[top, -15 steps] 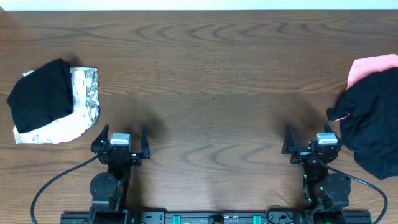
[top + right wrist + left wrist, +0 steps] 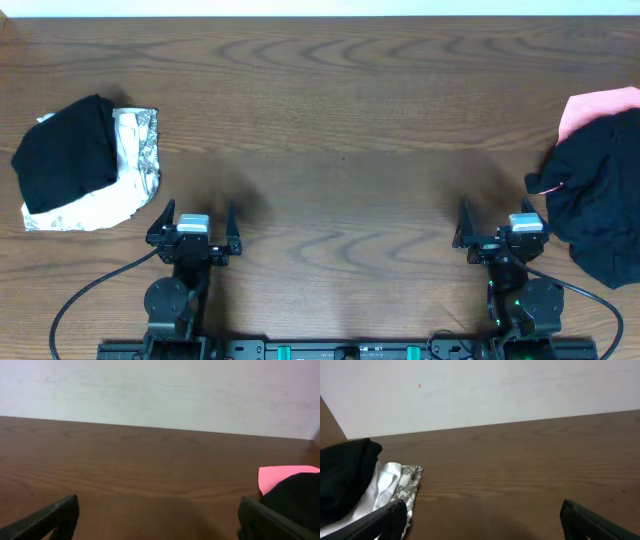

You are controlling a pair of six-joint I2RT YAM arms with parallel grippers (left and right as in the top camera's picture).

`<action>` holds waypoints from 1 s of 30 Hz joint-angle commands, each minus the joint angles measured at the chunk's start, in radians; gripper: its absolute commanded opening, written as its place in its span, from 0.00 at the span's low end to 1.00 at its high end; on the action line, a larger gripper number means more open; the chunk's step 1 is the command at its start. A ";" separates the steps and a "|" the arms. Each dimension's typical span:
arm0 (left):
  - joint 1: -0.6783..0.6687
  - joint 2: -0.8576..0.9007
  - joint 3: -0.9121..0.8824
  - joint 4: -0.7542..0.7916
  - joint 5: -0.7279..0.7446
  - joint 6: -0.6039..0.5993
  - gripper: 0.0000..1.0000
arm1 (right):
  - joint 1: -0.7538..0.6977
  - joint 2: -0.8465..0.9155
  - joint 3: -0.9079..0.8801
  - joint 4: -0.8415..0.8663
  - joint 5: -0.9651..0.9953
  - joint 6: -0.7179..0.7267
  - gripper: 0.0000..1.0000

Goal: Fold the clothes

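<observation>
The left fingers were wide open and held nothing. The right fingers were wide open too, and held nothing. Both hung well above the near edge of the tabletop, well apart from each other.

The clothes lay in two piles. At the far left side, a black shirt sat on top of a white shirt with a grey pattern. That pile looked neat, maybe folded. At the right side, a second black shirt lay in a crumpled heap, partly on a pink shirt. It was just beside the right fingers. Part of this heap ran out of view, so I could not tell how close it was to the table's edge.

The middle of the tabletop was bare, so no shirt was laid out to fold yet.

What could go wrong? The right fingers might pinch both the second black shirt and the pink shirt, since they touched. Then two shirts would drag out together. A pull the wrong way could also push the heap off the side. A low grab might scrape the wood.
</observation>
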 commanded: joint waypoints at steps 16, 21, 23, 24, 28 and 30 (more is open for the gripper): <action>0.005 -0.006 -0.014 -0.043 -0.010 -0.006 0.98 | -0.005 -0.004 -0.002 -0.003 0.010 -0.019 0.99; 0.005 -0.006 -0.014 -0.043 -0.010 -0.006 0.98 | -0.005 -0.004 -0.002 -0.003 0.010 -0.019 0.99; 0.005 -0.006 -0.014 -0.043 -0.010 -0.006 0.98 | -0.005 -0.004 -0.002 -0.003 0.011 -0.019 0.99; 0.005 -0.006 -0.014 -0.043 -0.010 -0.006 0.98 | -0.005 -0.004 -0.002 -0.003 0.010 -0.019 0.99; 0.005 -0.006 -0.014 -0.043 -0.010 -0.006 0.98 | -0.005 -0.004 -0.002 -0.003 0.011 -0.019 0.99; 0.005 -0.006 -0.014 -0.043 -0.010 -0.006 0.98 | -0.005 -0.004 -0.002 0.003 0.011 -0.019 0.99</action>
